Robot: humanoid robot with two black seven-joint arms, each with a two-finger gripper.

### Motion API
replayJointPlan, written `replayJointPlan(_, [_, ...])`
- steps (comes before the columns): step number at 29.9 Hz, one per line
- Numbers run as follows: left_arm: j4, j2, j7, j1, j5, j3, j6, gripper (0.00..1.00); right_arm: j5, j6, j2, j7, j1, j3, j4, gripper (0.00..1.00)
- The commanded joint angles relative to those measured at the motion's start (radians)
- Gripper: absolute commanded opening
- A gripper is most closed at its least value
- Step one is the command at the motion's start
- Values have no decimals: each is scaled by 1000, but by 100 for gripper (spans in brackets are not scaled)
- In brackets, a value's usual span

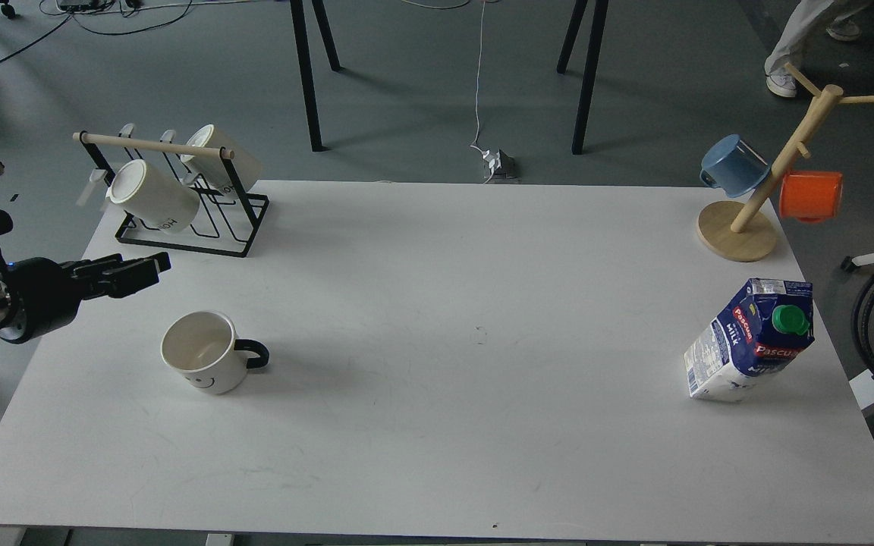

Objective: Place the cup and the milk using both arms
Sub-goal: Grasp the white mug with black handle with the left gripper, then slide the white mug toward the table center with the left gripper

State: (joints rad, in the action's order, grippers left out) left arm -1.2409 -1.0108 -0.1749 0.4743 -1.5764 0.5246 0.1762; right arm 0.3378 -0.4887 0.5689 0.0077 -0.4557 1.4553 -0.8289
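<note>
**Cup lower left, milk far right, left gripper at the table edge**

I see the smiley-face mug (204, 362) upright at lower left on the white table (437, 318), handle pointing right. My left gripper (150, 270) hovers just above-left of it; I cannot tell its finger gap. Behind it a black wire rack (213, 227) holds two cream mugs (152, 197). The Pascual milk carton (749, 340) stands at right, below a wooden mug tree (767, 178) with a blue cup (733, 165) and an orange cup (810, 196). My right gripper is out of frame.
</note>
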Motion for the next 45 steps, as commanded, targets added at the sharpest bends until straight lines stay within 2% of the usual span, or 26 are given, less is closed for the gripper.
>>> replayJointPlan(1, [14, 24, -3, -16, -71, -3, -20, 62, 35, 0, -1, 1, 9, 10, -12, 99])
replayJointPlan(7, [72, 145, -3, -34, -226, -41, -49, 60, 43, 0, -6, 3, 15, 13, -12, 99])
replayJointPlan(15, [101, 155, -5, -59, -271, -41, -50, 57, 63, 0, -14, 3, 23, 17, -10, 99])
replayJointPlan(21, [103, 159, -14, -65, -284, -41, -50, 36, 63, 0, -14, 3, 23, 19, -10, 99])
replayJointPlan(26, [103, 158, -74, -66, -309, -44, -50, 12, 64, 0, -14, 3, 26, 19, -12, 99])
replayJointPlan(36, [115, 156, -81, -60, -407, -46, -50, 7, 64, 0, -11, 3, 51, 49, -24, 99])
replayJointPlan(41, [81, 147, -150, -39, -406, -32, -47, 3, 64, 0, -7, 3, 69, 66, -27, 99])
replayJointPlan(45, [55, 156, -155, 61, -404, -43, -8, 3, 63, 0, -1, 3, 104, 69, -62, 99])
